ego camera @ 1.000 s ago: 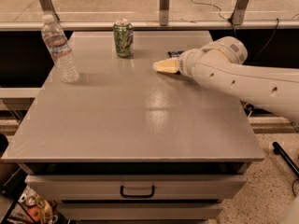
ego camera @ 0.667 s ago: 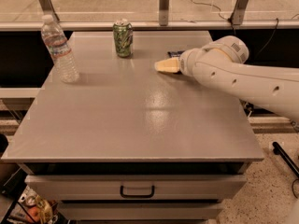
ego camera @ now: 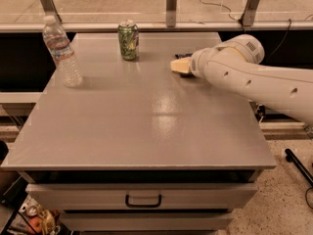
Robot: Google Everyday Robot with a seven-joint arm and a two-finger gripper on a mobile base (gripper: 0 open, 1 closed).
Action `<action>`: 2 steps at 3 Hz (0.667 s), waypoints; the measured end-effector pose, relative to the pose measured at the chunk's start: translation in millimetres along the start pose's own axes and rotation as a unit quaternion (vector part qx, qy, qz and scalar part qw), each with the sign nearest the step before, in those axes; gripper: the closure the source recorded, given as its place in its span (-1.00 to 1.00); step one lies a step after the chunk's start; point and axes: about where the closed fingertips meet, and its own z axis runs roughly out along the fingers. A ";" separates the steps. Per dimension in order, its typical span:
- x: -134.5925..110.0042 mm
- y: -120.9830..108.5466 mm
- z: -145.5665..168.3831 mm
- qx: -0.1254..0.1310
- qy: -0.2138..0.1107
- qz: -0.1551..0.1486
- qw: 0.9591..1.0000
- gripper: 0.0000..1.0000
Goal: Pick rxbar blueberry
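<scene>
My gripper (ego camera: 179, 65), pale yellow at the tip of the white arm (ego camera: 244, 75), is low over the table's far right part, to the right of the green soda can (ego camera: 128, 40). A small dark flat sliver (ego camera: 184, 56) shows just behind the gripper on the table. It looks like an end of the navy rxbar blueberry; the rest is hidden by the gripper and wrist. I cannot tell whether the gripper touches it.
A clear plastic water bottle (ego camera: 61, 52) stands at the far left of the grey table (ego camera: 146, 126). The can stands upright at the far middle. A railing and glass run behind the table. A drawer with a handle (ego camera: 143, 199) is below the front edge.
The gripper has crept slightly to the right and toward the far edge. The can and bottle have not moved.
</scene>
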 end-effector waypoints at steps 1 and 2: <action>-4.2 -0.1 -2.6 0.000 0.000 0.000 1.000 0.76; -7.1 -0.1 -4.4 0.000 0.000 0.000 1.000 1.00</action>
